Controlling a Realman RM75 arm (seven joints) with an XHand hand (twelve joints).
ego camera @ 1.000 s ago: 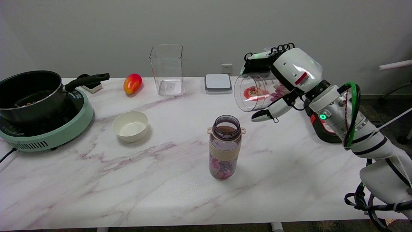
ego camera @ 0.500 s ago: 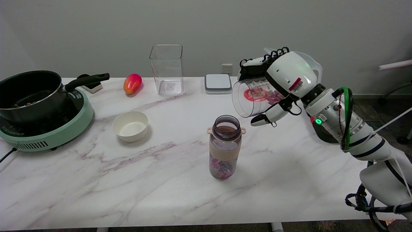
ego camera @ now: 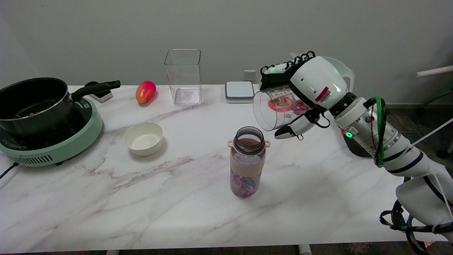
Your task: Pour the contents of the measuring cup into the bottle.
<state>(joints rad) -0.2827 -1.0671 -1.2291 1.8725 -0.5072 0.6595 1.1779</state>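
Note:
My right hand (ego camera: pixel 306 90) grips a clear plastic measuring cup (ego camera: pixel 274 109) and holds it in the air, tipped on its side with the mouth facing left. Pink pieces lie inside the cup near the hand. The cup's lower lip hangs just above and to the right of the open bottle (ego camera: pixel 247 161). The bottle stands upright mid-table, smoky clear with a beige band, and pink pieces fill its bottom. The cup's far end is hidden behind my hand.
A white bowl (ego camera: pixel 143 138) sits left of the bottle. A black pot (ego camera: pixel 33 104) rests on a green cooker (ego camera: pixel 49 141) at far left. Along the back stand a mango (ego camera: pixel 145 91), a tall clear container (ego camera: pixel 183 76) and a small scale (ego camera: pixel 239 91).
My right hand has carried the tipped cup a little left and closer to the bottle's mouth. Nothing else on the table moved.

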